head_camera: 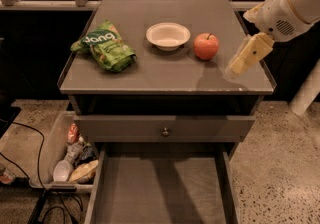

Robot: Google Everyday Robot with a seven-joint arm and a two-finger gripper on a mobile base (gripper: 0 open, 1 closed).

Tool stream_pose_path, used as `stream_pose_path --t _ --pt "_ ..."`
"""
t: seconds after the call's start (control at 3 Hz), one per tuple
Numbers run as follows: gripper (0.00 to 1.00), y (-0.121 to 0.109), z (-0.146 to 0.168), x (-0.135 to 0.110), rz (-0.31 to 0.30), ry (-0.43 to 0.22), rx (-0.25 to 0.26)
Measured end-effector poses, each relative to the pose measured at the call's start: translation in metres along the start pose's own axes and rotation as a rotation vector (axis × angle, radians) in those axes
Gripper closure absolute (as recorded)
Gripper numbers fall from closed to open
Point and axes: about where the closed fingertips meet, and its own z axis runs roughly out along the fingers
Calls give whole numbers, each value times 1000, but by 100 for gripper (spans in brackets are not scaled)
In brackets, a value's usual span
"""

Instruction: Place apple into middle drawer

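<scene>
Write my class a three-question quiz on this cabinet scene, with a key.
1. True or false: the apple is already in the middle drawer.
2. What lies between the chip bag and the apple? A) bowl B) cup C) can
3. Fill in: the gripper hovers over the ____ edge of the cabinet top, as seen here, beside the apple.
Key: 1 false, it sits on the cabinet top. 2 A. 3 right.

White arm (295, 3) at upper right of frame, angled down; beige pincer (235, 67) points down-left, right side, upper half.
</scene>
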Motion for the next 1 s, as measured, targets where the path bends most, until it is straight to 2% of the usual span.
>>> stream_pose_path --t 0.33,0.67,1.0 --pt "0 -26 21 -7 75 -123 42" --pt "0 -48 47 -14 143 -246 33" --pt "0 -63 73 -18 187 -320 -10"
